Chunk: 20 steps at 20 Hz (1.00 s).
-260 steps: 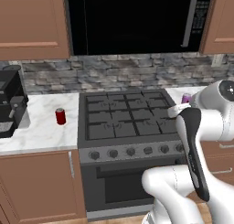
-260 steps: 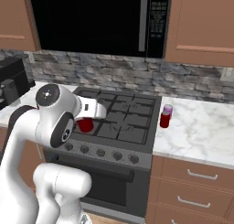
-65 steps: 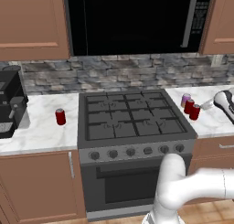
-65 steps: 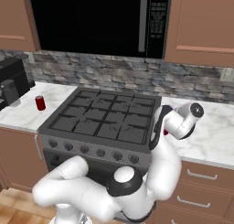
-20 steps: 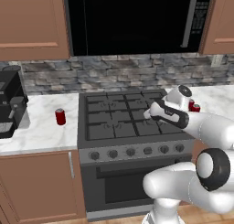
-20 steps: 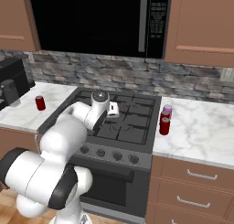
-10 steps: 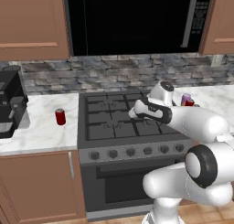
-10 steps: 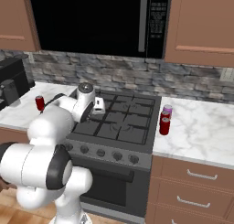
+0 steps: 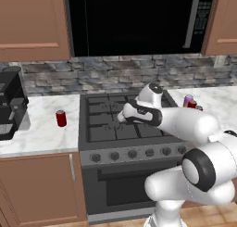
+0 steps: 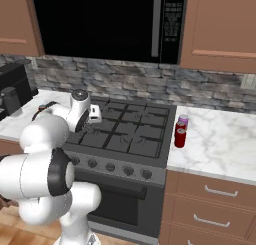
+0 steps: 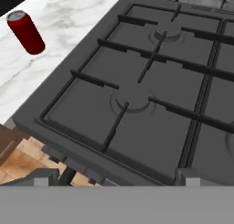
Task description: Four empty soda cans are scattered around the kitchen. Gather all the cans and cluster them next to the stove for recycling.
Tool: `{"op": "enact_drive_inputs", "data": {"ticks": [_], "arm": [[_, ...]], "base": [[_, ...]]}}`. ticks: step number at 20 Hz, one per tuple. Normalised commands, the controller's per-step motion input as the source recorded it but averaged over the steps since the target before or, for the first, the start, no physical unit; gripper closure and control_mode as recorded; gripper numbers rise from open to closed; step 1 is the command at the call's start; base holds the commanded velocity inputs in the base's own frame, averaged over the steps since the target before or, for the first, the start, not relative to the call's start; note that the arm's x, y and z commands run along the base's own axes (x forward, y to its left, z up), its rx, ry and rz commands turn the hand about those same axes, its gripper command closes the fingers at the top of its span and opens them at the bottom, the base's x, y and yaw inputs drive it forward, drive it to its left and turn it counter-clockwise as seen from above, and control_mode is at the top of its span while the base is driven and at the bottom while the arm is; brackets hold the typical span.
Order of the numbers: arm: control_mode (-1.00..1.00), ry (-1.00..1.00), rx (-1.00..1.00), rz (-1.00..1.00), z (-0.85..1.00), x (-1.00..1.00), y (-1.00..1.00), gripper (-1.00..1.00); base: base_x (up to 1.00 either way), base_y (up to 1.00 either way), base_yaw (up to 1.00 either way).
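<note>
Moved: your arm has swung left across the stove.
Gripper: wide open, empty.
Next: keep moving left to get over the red can.

The stove is viewed from behind the arm's left in the left base view and from behind its right in the right base view, both angled forward and down. Its grates are seen close up in the hand view, just beyond the fingertips.
</note>
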Motion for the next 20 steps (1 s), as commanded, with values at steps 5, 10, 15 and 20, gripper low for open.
{"op": "enact_drive_inputs", "data": {"ticks": [5, 10, 15, 20], "arm": [[-1.0, 0.0, 0.03, 0.04, 0.03, 0.03, 0.45, -1.0], [-1.0, 0.0, 0.0, 0.03, 0.0, 0.04, 0.48, -1.0], [-1.0, 0.0, 0.0, 0.01, 0.03, 0.05, 0.46, -1.0], [-1.0, 0.0, 0.0, 0.0, 0.05, 0.09, 0.48, -1.0]], "base": [[0.0, 0.0, 0.0], [0.0, 0.0, 0.0], [0.0, 0.0, 0.0], [0.0, 0.0, 0.0]]}}
